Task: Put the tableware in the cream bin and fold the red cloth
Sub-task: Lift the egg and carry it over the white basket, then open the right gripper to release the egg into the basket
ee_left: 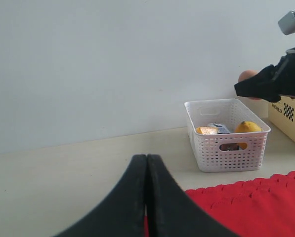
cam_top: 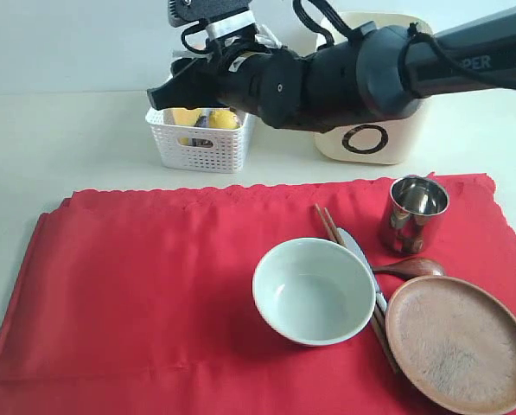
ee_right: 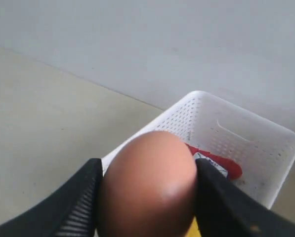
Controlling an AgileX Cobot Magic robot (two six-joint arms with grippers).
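On the red cloth [cam_top: 154, 294] stand a pale grey-green bowl [cam_top: 314, 290], a steel cup [cam_top: 413, 212] and a brown plate [cam_top: 461, 341]. Chopsticks [cam_top: 327, 223], a knife [cam_top: 354, 246] and a dark spoon [cam_top: 413, 268] lie between them. The cream bin [cam_top: 374, 138] stands behind, partly hidden by my right arm. My right gripper [ee_right: 149, 192] has reached across and is shut on a brown egg [ee_right: 149, 182] above the white basket [ee_right: 266, 133]. My left gripper [ee_left: 147, 160] is shut and empty, high above the table, left of the cloth.
The white perforated basket [cam_top: 201, 143] left of the cream bin holds a lemon [ee_left: 247, 127] and other food. Bare beige table lies left of the basket and behind the cloth. A pale wall closes the back.
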